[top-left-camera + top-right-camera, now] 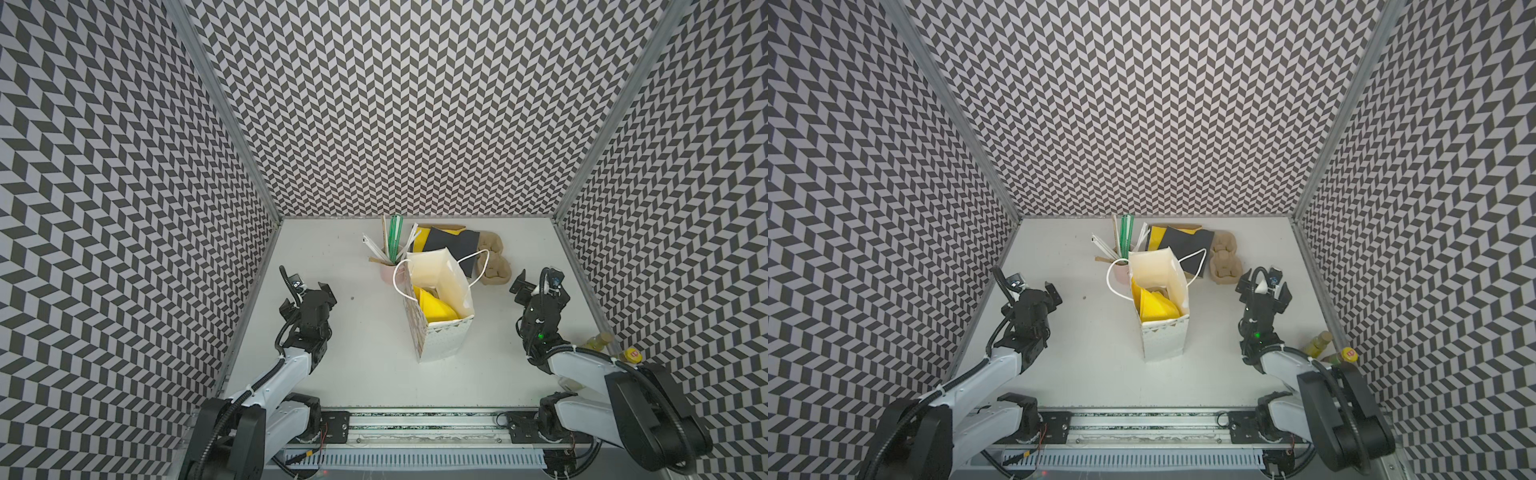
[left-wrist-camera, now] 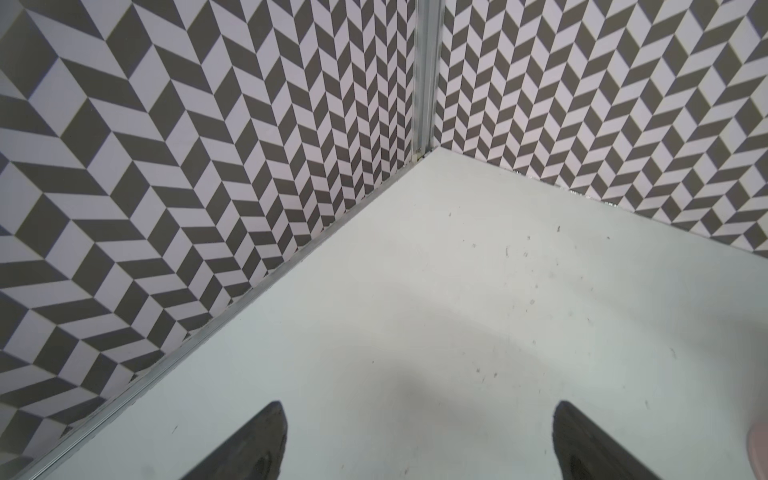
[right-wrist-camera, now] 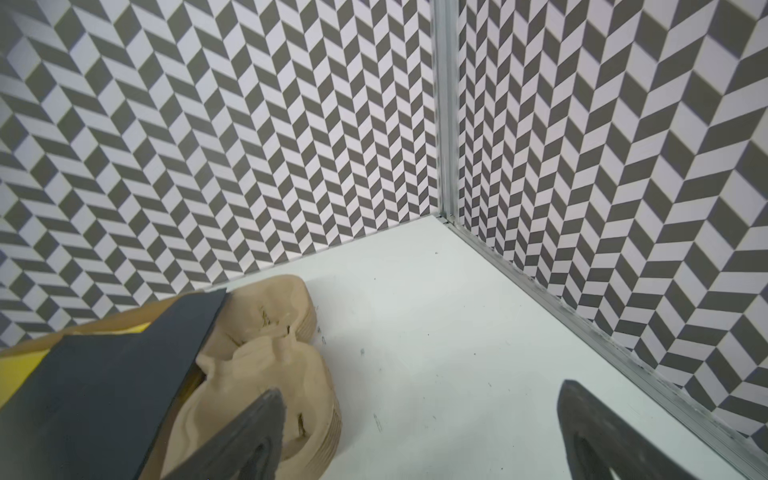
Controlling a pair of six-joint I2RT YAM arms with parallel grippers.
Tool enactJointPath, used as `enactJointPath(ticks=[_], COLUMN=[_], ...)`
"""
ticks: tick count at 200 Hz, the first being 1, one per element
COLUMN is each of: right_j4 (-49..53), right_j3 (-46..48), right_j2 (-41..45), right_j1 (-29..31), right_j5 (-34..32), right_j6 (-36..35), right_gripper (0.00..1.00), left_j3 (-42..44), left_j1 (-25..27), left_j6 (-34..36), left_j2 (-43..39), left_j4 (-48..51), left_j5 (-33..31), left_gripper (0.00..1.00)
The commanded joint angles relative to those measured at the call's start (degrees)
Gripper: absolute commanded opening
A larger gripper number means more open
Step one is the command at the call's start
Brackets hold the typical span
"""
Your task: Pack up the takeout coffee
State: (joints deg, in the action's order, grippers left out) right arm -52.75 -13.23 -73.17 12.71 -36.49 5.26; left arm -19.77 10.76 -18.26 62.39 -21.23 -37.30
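takeout coffee unseen; one bag (image 1: 441,338), one pink cup (image 1: 387,273)

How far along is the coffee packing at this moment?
Done, apparently: no takeout coffee shows on the table; the paper bag stands open with a yellow item inside, so it may lie beneath, unseen. In hand: nothing; left gripper and right gripper are open, empty. Left: possibly nothing.
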Motion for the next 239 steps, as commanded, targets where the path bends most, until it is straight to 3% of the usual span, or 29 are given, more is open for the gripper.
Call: enactJointPath(ticks=[1, 20, 40, 56, 64, 79, 83, 104, 116, 134, 161, 239], right_j4=[-15.94, -24.15, -35.54, -27.82, -21.19, -34.73, -35.42, -18.09, -22.18, -30.03, -26.28, -28.54], right_j3=[2.41, 3.97, 5.01, 3.2, 2.22, 4.41, 4.44, -1.53, -0.58, 2.37, 1.56, 2.07], right_j2=[-4.57, -9.41, -15.59, -13.71, -12.62, -18.0, -18.58, -14.45, -15.46, -17.67, -16.35, -17.27], right_j1=[-0.31, -0.52, -0.69, -2.89, -5.64, -6.48, -6.12, -6.52, -6.79, -6.81, -6.74, -6.81], right_j5=[3.19, 3.33, 6.59, 9.9, 16.7, 18.97, 18.18, 17.99, 18.13, 18.34, 18.31, 18.03], right_j6=[-4.64, -5.77, -9.06, -6.55, -4.64, -6.26, -6.56, -4.31, -4.2, -5.23, -4.74, -4.67], right_gripper=[0.99, 0.99, 0.99, 0.99, 0.99, 0.99, 0.99, 0.99, 0.99, 0.99, 0.99, 0.99], left_j3=[1.87, 4.63, 6.92, 7.45, 7.9, 8.67, 8.55, 6.07, 4.32, 5.82, 6.48, 6.46], left_j1=[-0.35, -1.61, -4.15, -5.26, -5.63, -7.26, -7.72, -8.22, -8.46, -8.41, -7.72, -7.34], left_j6=[6.71, 9.78, 12.15, 14.83, 15.43, 16.31, 16.21, 16.43, 15.66, 16.22, 16.32, 16.5], left_j2=[2.4, 7.07, 11.61, 16.35, 18.55, 22.83, 23.65, 27.98, 27.07, 27.68, 26.93, 26.82], left_j4=[-18.92, -28.68, -38.58, -44.83, -47.78, -53.55, -53.53, -53.91, -48.43, -53.2, -53.46, -53.21], left_j5=[2.39, 2.79, 9.0, 13.63, 15.55, 21.7, 23.07, 23.65, 24.03, 23.99, 22.76, 22.01], left_gripper=[1.0, 1.0, 1.0, 1.0, 1.0, 1.0, 1.0, 1.0, 1.0, 1.0, 1.0, 1.0])
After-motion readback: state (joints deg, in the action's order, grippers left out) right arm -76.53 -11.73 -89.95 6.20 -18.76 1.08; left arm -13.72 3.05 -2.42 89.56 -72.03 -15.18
